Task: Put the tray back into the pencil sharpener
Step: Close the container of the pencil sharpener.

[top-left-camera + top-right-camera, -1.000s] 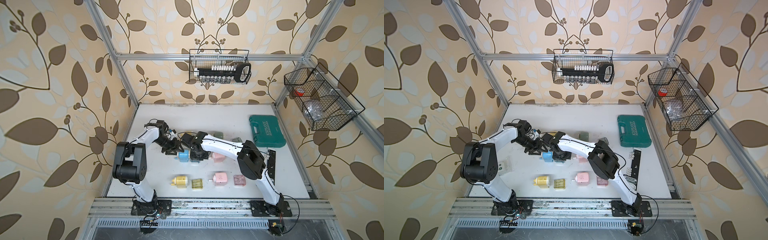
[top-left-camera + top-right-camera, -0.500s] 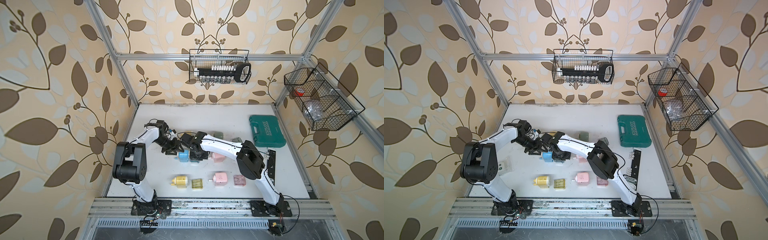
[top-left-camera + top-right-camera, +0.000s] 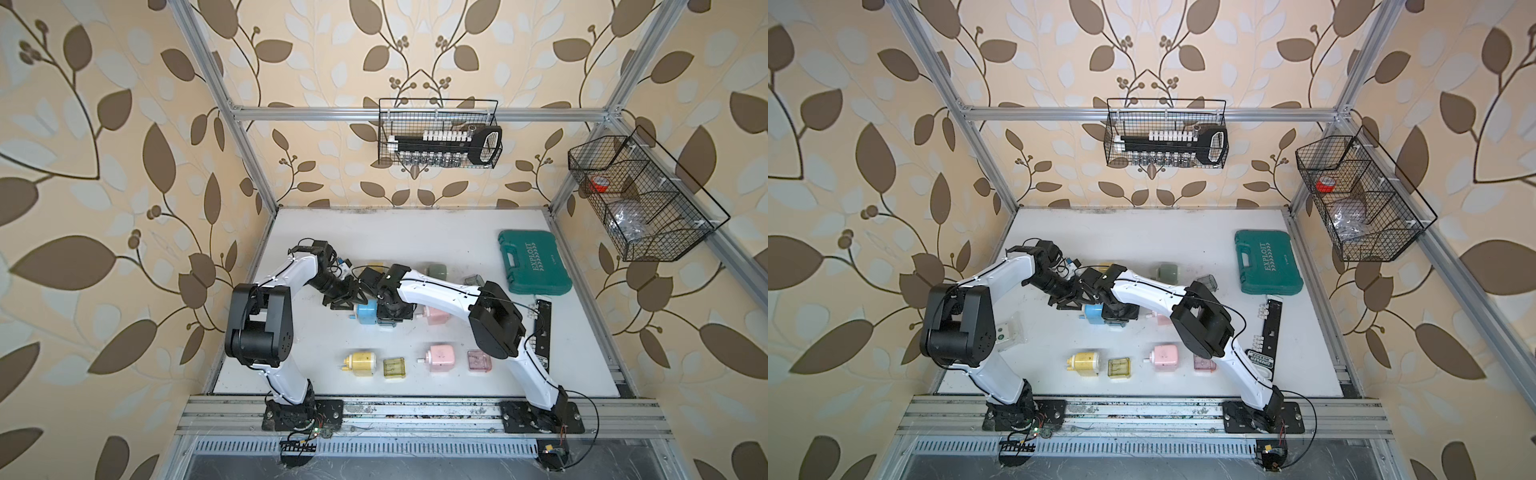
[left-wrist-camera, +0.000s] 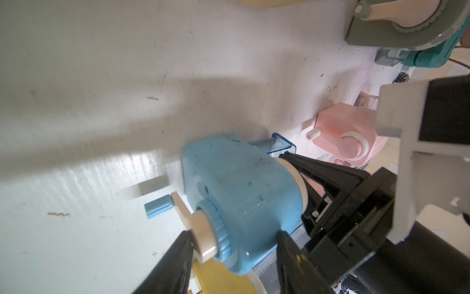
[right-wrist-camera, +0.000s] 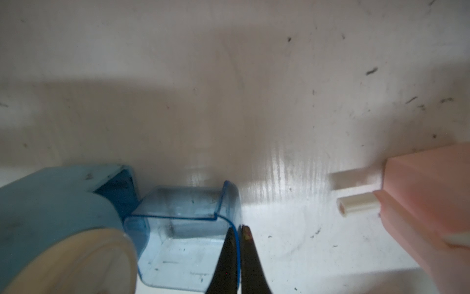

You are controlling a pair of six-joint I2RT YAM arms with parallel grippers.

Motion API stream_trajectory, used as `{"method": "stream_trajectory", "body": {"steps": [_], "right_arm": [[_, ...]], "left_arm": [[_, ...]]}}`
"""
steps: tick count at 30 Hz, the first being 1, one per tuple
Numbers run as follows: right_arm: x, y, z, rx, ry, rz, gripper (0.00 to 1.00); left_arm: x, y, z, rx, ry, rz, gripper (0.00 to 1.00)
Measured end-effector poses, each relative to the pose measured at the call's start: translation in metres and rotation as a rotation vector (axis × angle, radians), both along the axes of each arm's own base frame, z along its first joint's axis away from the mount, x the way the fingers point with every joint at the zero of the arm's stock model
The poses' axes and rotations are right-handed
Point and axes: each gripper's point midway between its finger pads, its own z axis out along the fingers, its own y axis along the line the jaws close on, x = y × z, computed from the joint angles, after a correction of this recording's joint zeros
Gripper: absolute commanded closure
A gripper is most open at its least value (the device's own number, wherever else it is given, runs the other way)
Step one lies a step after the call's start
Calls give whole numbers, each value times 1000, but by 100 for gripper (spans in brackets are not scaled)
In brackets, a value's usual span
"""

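The left gripper seemingly clamps the blue sharpener steady so the right gripper (pinched on the wall of the tray) can slide it in.

Six sharpeners, at least four trays — two baskets, one case.

Bright, soft shadows; wrist cams blurry, glare.

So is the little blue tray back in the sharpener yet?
Not yet. Done: right gripper pinches the blue tray, left gripper grips the blue sharpener. In hand: the tray's end is at the sharpener's opening. Left: most of it sticks out, so push it in.
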Motion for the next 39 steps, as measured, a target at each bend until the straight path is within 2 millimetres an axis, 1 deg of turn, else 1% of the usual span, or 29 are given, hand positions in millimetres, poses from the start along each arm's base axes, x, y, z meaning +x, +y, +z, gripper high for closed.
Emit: {"method": "stream_trajectory", "body": {"steps": [12,24,28,35,39], "right_arm": [[3,6,0,25,-10,1,100],[4,7,1,28,-16,0,100],[7,7,1,29,-29,-1,100],[12,13,3,58,-53,-8,100],[12,13,2,67,-58,-9,100]], "left_arm": [[0,0,0,-1,1,0,48],[0,0,-1,-13,8,4,48],[0,1,-1,-14,8,5,48],[1,1,-1,-21,10,6,48],[1,1,-1,-21,11,6,48]]}}
